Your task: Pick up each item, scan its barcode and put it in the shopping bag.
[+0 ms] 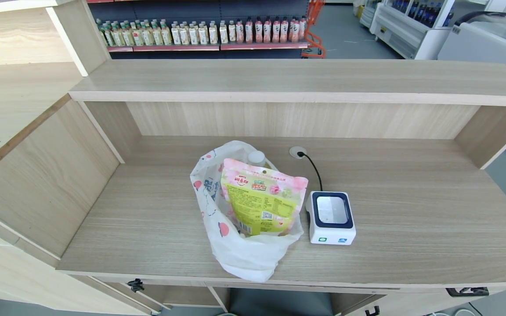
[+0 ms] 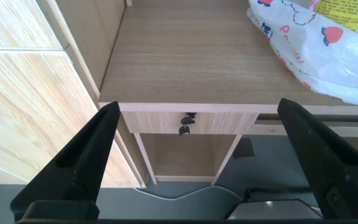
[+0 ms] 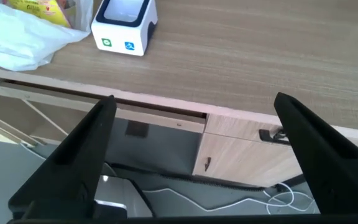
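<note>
Notes left gripper (image 2: 197,109) and right gripper (image 3: 194,99) both spread wide, empty. Locates snack pouch (image 1: 262,202) standing in shopping bag (image 1: 240,254), ahead of the left; scanner (image 1: 331,217) ahead of the right. Judges bagging apparently done; calls next for checking for unscanned items.

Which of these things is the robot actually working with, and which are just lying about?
Part of the job: shopping bag, snack pouch inside it, capped bottle behind the pouch, barcode scanner.
Just there: shelf of drink bottles, chiller cabinet.
</note>
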Controlling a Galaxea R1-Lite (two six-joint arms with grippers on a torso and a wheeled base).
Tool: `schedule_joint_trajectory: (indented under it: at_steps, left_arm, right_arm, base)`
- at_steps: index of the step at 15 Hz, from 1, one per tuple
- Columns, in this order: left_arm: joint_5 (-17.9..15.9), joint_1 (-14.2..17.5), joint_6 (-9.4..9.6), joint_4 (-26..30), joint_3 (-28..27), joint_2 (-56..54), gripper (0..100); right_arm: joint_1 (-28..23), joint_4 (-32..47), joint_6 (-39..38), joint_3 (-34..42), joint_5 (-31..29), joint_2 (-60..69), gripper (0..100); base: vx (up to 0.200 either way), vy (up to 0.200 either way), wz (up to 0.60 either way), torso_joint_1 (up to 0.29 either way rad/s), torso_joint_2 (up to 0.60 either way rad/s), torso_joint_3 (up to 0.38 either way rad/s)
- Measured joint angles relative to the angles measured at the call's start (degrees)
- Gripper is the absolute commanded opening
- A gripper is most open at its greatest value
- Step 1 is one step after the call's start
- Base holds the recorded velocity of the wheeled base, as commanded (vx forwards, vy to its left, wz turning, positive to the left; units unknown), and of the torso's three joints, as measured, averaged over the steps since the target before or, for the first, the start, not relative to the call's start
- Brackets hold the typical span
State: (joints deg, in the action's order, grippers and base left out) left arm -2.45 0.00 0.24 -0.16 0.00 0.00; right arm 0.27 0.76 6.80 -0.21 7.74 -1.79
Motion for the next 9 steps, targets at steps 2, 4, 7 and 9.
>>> schedule_joint_trajectory:
  at_steps: [2,4,7,9]
  left_arm:
    - [0.0,0.0,-0.02,0.0,0.0,0.0,100]
    - [0.0,0.0,-0.02,0.0,0.0,0.0,100]
    - [0.0,0.0,-0.06,0.0,0.0,0.0,100]
    - [0.0,0.0,-0.22,0.0,0.0,0.0,100]
  right_arm:
    - [0.0,0.0,0.0,0.0,-0.1,1.2,100]
    - [0.1,0.1,0.0,0.0,-0.1,1.7,100]
    - [0.1,0.2,-0.4,0.1,-0.1,2.0,100]
    - [0.0,0.3,-0.2,0.1,-0.1,2.0,100]
  base:
    - [0.000,0.000,0.00,0.000,0.00,0.000]
    - [0.000,0.000,0.00,0.000,0.00,0.000]
    - [0.000,0.000,0.00,0.000,0.00,0.000]
    - [0.000,0.000,0.00,0.000,0.00,0.000]
